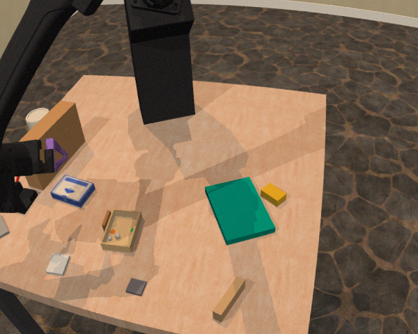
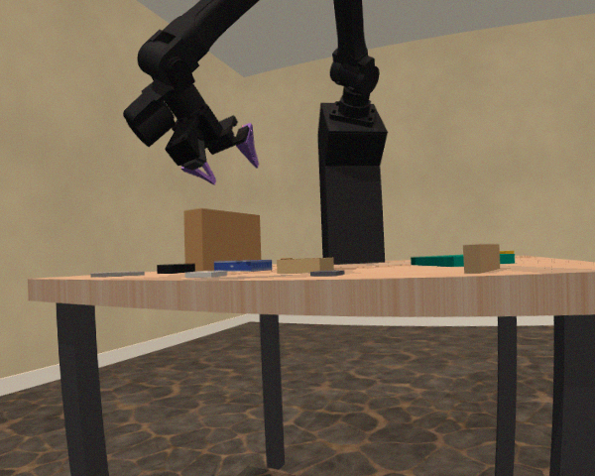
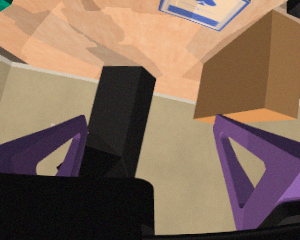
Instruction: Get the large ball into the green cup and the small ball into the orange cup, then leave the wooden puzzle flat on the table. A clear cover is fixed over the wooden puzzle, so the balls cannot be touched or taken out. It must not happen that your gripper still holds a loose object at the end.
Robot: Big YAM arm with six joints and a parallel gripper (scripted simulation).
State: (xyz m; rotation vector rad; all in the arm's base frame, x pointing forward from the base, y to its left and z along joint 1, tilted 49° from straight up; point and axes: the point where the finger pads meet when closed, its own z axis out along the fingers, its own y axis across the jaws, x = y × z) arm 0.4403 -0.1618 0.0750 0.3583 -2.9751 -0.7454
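I have the table [image 1: 281, 118] crowded: a tall brown box [image 1: 63, 125] and a blue box [image 1: 72, 190] sit close to the wooden puzzle [image 1: 121, 229], which lies flat near the front edge. My gripper [image 2: 228, 156] hangs high above, jaws spread wide, holding nothing. Coming down, I could clip either box, or tilt the puzzle too sharply and send both balls [image 1: 114, 236] into the wrong cup.

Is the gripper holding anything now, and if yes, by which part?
Nothing is held. The gripper hangs open high above the table, its purple fingers spread wide with only air between them.
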